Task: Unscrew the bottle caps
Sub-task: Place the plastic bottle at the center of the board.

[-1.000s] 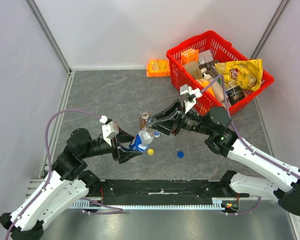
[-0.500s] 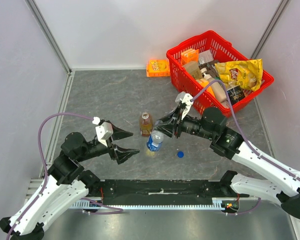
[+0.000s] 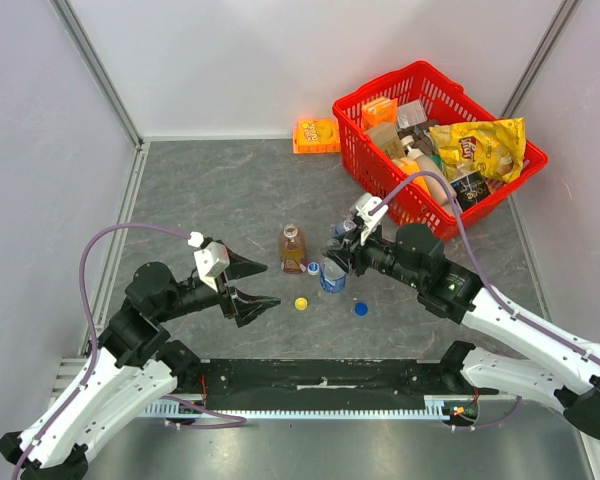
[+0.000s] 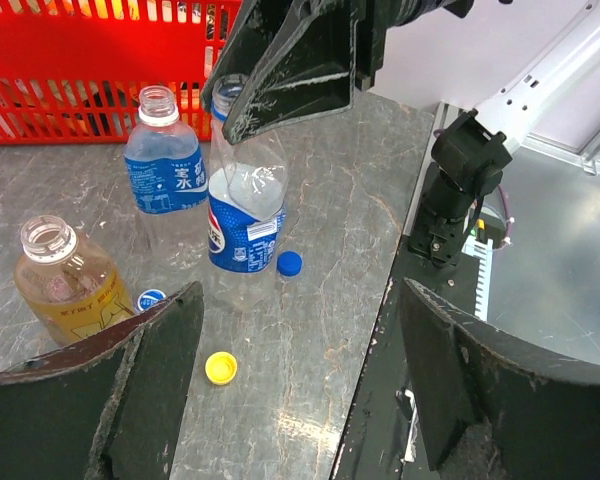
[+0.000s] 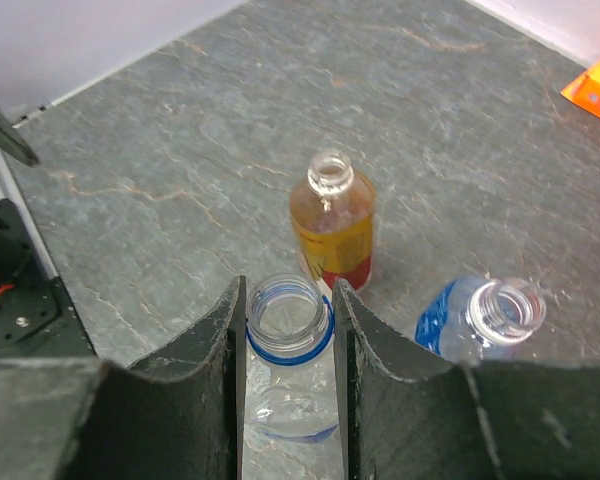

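Lab test cell is indicated: grey tabletop (image 3: 210,190) enclosed by white panels (image 3: 40,150), aluminium framing (image 3: 95,65).

3 bottles stand upright and uncapped, close together. The amber bottle (image 3: 292,248), with a yellow-red label, is on the left. Just right of it and slightly nearer stands a clear bottle (image 3: 331,277) with a blue label, its neck pinched in the right gripper (image 5: 290,290). The second clear bottle (image 4: 165,165), also blue-labelled, stands farther back on the right. 3 caps lie loose. The whitish cap (image 3: 313,268) lies between the amber and pinched bottles. The yellow cap (image 3: 301,303) lies nearer, and the blue cap (image 3: 361,309) nearer and to the right.
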Controlling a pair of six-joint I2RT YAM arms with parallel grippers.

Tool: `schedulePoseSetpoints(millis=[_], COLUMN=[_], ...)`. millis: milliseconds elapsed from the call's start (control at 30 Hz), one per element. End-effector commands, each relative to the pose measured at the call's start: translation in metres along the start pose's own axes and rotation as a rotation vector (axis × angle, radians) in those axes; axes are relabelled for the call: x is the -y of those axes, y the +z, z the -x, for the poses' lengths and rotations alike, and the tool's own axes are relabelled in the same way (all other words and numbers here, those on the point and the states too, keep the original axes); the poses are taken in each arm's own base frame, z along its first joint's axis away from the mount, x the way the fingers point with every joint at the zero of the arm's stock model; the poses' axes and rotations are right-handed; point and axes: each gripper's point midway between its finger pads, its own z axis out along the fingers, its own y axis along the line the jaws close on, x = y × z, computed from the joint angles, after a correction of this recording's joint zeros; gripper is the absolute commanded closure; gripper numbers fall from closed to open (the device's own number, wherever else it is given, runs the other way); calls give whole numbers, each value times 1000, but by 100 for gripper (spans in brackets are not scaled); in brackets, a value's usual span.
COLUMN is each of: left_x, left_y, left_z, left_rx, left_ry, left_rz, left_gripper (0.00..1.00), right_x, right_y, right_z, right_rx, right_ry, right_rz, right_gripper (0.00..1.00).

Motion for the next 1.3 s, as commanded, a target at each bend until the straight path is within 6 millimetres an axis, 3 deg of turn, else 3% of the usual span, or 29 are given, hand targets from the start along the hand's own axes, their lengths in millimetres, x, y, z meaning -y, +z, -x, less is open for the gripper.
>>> schedulePoseSetpoints(millis=[0,467,600,767,867,1033,1267], left_x=[-1,-2,-1,0,-1,-1,-1], left_y=[2,3,3,3,3,3,4], left_z=[4,1,1,1,0,0,0], left_rx=[13,-5,-4,-6,-6,-5,-10], left_ry=[19,5,6,4,2,2,1], left_rz=[-2,-3,-6,-9,-7,-4,-7], left_gripper=[17,18,18,18,18,18,18], right_x=[14,24,24,22,20,16,5], right_y=[5,5,0,-3,-4,-3,-5], right_z=[-6,-36,-39,-38,-37,-33,-15], right_rx=[31,43,53,72,78,81,128], right_ry=[-29,8,14,2,-4,-2,19], right_rz=[-75,-122,-125,-114,-99,-80,-27], right_gripper=[100,100,93,79,63,47,17])
